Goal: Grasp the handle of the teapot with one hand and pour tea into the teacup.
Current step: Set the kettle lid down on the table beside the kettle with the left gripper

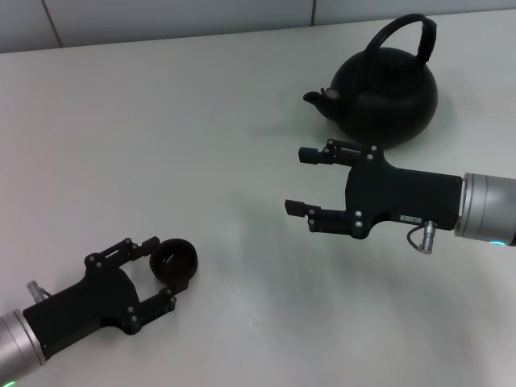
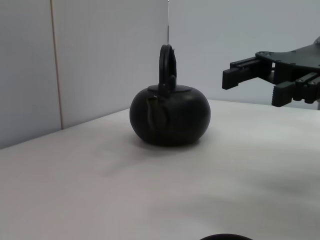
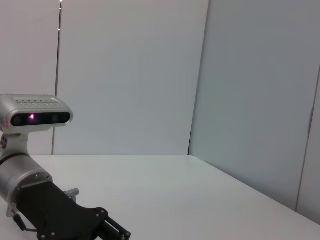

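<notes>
Teapot [image 1: 385, 95] sat upright on the white surface [image 1: 201, 121], far side, right of centre. Spout [image 1: 322, 98] pointed toward the robot's left. Handle [image 1: 411, 36] arched over the top, nothing gripping it.

Right end effector [image 1: 300, 181] hovered just in front of the teapot, on the near side and a bit below the spout, wrist coming in from the right. Fingers spread wide, nothing between them. The upper finger [image 1: 316, 154] looked close to the pot body, but from the head view I couldn't tell whether it touched; the left wrist view showed a clear gap between it and the pot, so probably apart.

Teacup [image 1: 174, 261] stood upright near the front left of the surface, well apart from the teapot. Left end effector [image 1: 160, 270] was at the cup, its fingers parted with one either side of it. Cup sat between them at the tips; contact with the pads was not clear from here.

Right wrist view showed only the left arm [image 3: 30, 190], the surface and grey wall panels [image 3: 130, 75].
</notes>
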